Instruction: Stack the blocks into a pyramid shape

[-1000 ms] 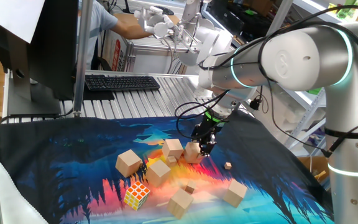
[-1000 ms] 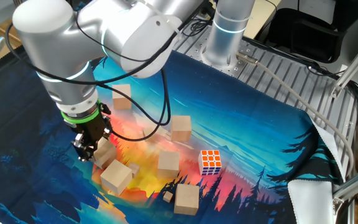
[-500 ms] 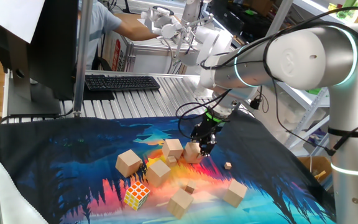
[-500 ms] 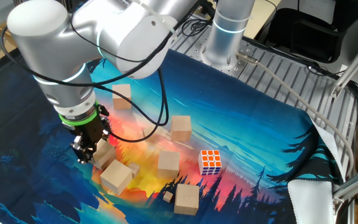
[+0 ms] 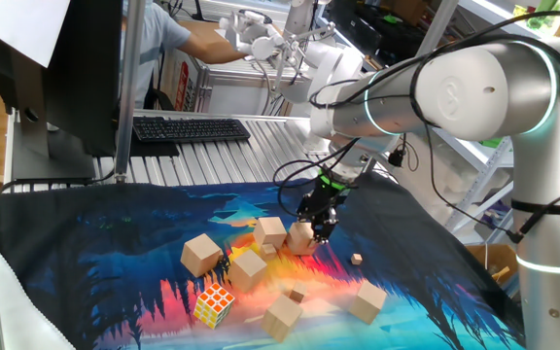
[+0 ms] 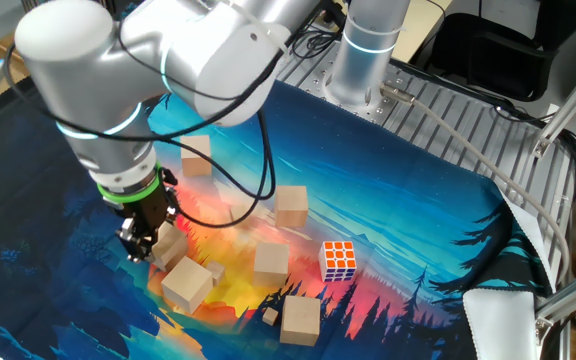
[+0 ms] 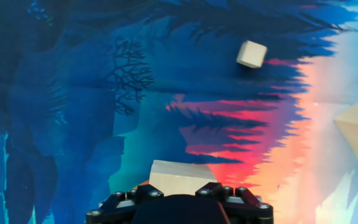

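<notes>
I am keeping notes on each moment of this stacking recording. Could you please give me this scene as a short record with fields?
surface: printed cloth in blue and orange
gripper: gripper pointing down, fingers on either side of one block
loose blocks: five others lie apart on the cloth, for example the nearest block
stacking: none yet, no block rests on another
other things: puzzle cube, tiny cube
</notes>
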`<move>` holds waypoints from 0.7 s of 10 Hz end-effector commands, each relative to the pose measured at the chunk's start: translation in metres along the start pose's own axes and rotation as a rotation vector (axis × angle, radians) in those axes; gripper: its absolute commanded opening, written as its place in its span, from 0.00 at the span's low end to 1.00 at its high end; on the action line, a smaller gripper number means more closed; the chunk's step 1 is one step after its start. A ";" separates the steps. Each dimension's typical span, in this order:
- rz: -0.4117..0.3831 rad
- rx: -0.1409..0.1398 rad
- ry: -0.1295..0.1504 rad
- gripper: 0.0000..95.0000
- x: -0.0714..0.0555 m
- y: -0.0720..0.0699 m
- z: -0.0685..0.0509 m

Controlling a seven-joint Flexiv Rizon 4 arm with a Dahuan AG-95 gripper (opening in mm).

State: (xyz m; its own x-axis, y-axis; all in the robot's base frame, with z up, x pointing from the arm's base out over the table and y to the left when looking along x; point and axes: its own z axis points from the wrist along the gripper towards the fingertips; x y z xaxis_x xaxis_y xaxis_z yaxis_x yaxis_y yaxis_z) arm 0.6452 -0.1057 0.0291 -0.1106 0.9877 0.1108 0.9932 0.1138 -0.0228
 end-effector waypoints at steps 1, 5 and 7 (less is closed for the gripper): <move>0.004 -0.010 -0.004 0.00 0.002 -0.002 -0.002; 0.016 -0.030 -0.016 0.00 0.008 0.003 -0.001; 0.017 -0.044 -0.024 0.00 0.009 0.007 0.002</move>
State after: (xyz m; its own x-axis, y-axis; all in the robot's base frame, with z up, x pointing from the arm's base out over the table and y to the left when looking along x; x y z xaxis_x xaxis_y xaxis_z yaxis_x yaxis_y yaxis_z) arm 0.6530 -0.0964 0.0257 -0.0949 0.9920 0.0827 0.9954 0.0934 0.0218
